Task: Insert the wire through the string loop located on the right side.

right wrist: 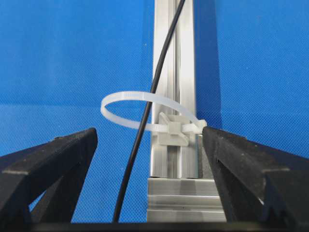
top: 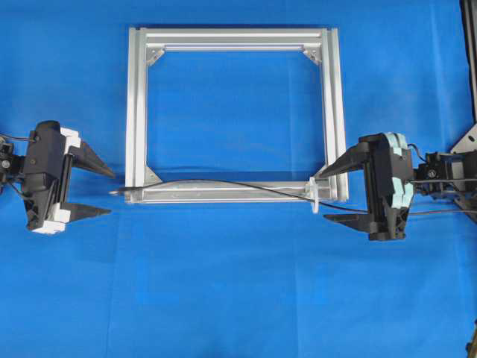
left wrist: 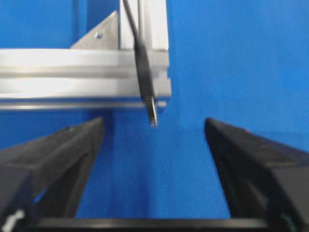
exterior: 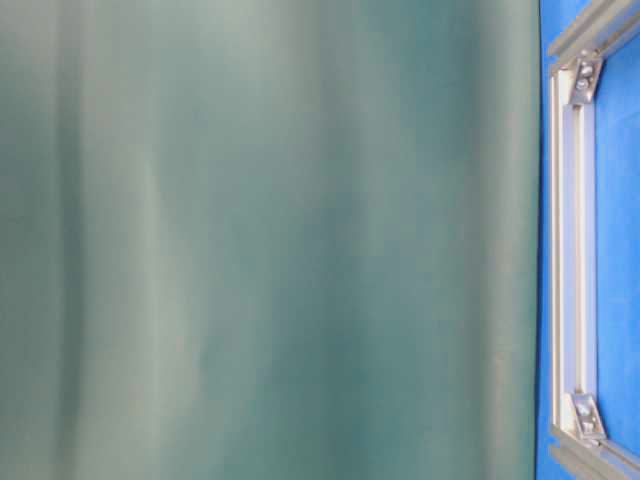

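Observation:
The thin black wire [top: 223, 183] lies along the near bar of the aluminium frame [top: 136, 112]. It passes through the whitish string loop [top: 313, 198] at the frame's near right corner and runs on toward the right arm. Its plug tip [top: 118, 192] sticks out past the near left corner. My left gripper [top: 110, 193] is open, with the plug tip [left wrist: 152, 115] just ahead of the gap and touching neither finger. My right gripper [right wrist: 149, 131] is open and empty. In the right wrist view the wire [right wrist: 161, 53] threads through the loop [right wrist: 125, 96] between the fingers.
The frame [exterior: 572, 250] lies flat on the blue cloth [top: 238, 298], with silver corner brackets [top: 155, 54] inside its corners. A black stand [top: 471, 60] rises at the far right edge. Bare cloth stretches in front of the frame and inside it.

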`<action>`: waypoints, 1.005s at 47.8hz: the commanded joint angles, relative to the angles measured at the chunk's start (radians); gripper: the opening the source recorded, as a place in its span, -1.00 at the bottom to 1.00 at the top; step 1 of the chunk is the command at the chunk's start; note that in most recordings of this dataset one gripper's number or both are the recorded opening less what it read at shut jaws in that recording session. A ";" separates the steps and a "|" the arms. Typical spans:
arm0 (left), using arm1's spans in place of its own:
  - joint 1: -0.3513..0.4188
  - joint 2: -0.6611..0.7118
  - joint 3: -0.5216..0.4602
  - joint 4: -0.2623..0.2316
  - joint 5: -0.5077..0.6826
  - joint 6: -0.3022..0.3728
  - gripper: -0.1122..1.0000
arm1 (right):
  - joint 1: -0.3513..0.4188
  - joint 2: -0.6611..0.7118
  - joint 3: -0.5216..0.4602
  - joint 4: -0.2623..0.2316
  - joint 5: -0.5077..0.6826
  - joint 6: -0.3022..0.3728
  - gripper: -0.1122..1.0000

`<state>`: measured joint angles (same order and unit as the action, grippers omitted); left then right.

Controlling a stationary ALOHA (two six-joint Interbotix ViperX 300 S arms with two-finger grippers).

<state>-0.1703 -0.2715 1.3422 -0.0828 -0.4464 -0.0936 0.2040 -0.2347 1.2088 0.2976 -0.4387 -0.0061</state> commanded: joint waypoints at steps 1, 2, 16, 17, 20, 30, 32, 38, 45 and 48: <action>-0.005 -0.011 -0.017 0.002 0.003 0.000 0.77 | -0.002 -0.018 -0.017 0.002 0.003 0.002 0.86; -0.005 -0.012 -0.017 0.002 0.003 0.000 0.75 | -0.002 -0.021 -0.017 0.000 0.005 0.002 0.86; -0.005 -0.075 -0.046 0.002 0.051 0.003 0.63 | -0.002 -0.092 -0.025 0.002 0.048 0.000 0.86; -0.005 -0.084 -0.052 0.002 0.058 0.006 0.63 | -0.002 -0.101 -0.026 0.000 0.055 -0.002 0.86; -0.005 -0.114 -0.064 0.002 0.086 0.014 0.63 | -0.002 -0.140 -0.034 0.002 0.083 -0.005 0.86; 0.008 -0.230 -0.094 0.002 0.169 0.020 0.63 | -0.023 -0.244 -0.058 -0.002 0.181 -0.008 0.85; 0.011 -0.247 -0.095 0.002 0.176 0.020 0.63 | -0.028 -0.259 -0.060 -0.003 0.198 -0.009 0.86; 0.018 -0.296 -0.097 0.002 0.184 0.020 0.63 | -0.040 -0.290 -0.060 -0.006 0.225 -0.011 0.86; 0.020 -0.316 -0.092 0.002 0.184 0.020 0.63 | -0.041 -0.293 -0.058 -0.011 0.230 -0.011 0.86; 0.021 -0.311 -0.095 0.002 0.184 0.020 0.63 | -0.041 -0.290 -0.060 -0.014 0.230 -0.012 0.86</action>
<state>-0.1549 -0.5829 1.2655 -0.0828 -0.2592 -0.0752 0.1657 -0.5200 1.1704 0.2884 -0.2056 -0.0169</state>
